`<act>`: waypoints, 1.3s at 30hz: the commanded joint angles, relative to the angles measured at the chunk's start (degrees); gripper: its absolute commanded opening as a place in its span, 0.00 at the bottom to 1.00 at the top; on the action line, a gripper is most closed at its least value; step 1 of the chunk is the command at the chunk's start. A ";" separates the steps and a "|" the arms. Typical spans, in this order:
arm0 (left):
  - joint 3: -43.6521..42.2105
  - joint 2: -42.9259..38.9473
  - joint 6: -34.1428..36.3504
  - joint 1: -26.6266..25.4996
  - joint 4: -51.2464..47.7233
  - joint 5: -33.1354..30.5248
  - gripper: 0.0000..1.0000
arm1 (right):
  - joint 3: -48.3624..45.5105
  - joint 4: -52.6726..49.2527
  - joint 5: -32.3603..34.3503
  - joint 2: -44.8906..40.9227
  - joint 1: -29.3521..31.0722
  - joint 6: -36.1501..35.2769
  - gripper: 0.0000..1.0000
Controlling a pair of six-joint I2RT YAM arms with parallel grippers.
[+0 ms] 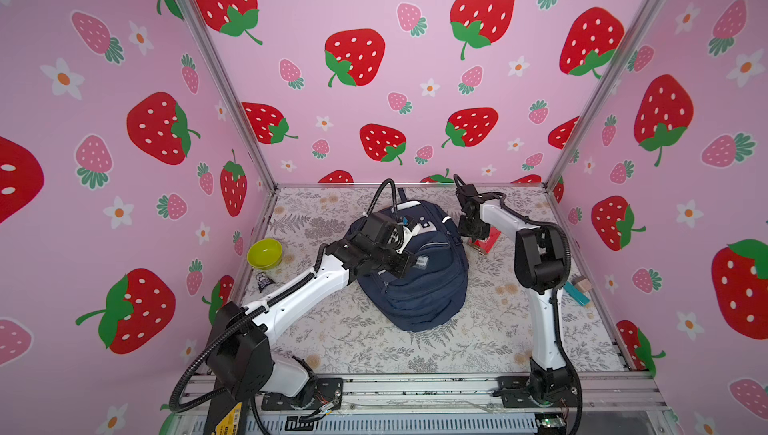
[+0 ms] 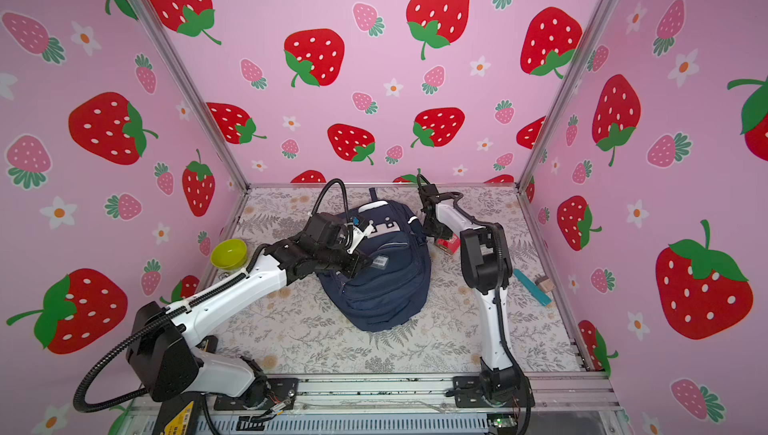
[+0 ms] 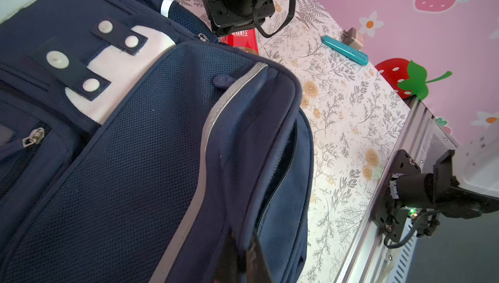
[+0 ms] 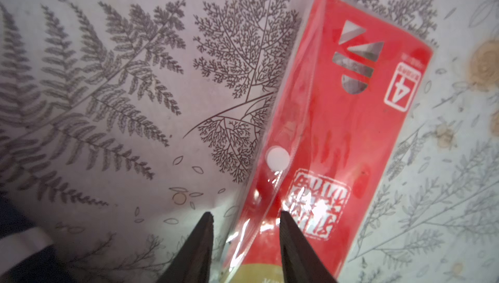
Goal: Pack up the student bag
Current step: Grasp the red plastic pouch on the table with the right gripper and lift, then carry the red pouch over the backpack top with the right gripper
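Fern-print cloth (image 1: 374,350): left end effector (image 3: 243,260) pinches mesh student bag (image 3: 135,160); right end effector (image 4: 245,214) splayed.

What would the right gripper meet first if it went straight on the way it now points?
Probably the red packet on the tablecloth beside the student bag: the right gripper points down at its edge, jaws apart.

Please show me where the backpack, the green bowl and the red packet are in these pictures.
backpack (image 1: 419,291): in a top view, on its lower front pocket.
green bowl (image 1: 264,252): in a top view, on the inside of the bowl.
red packet (image 4: 337,122): in the right wrist view, on the middle of its red face.
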 commanded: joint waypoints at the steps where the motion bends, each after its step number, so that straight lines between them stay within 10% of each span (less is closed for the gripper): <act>1: 0.11 -2.44 -0.63 -0.19 0.80 3.72 0.00 | -1.49 -1.29 1.48 1.32 0.24 0.17 0.34; 10: 0.06 -2.59 -0.89 -0.12 0.69 3.03 0.00 | -7.67 4.31 0.14 -2.99 0.24 -1.18 0.04; 18: 1.34 -2.98 -1.98 0.90 -0.41 5.06 0.01 | -19.43 14.18 -0.57 -19.74 0.57 -10.53 0.00; 21: 3.58 -3.03 -5.20 2.22 -0.53 7.58 0.33 | -25.94 18.47 -2.98 -29.11 2.10 -15.49 0.00; 28: 4.96 -3.46 -20.66 10.13 8.66 15.53 0.57 | -32.40 20.61 -5.58 -43.75 14.92 -24.08 0.00; 39: 2.06 -0.18 -39.52 18.88 20.45 26.93 0.65 | -31.59 19.16 0.62 -48.37 38.35 -27.43 0.00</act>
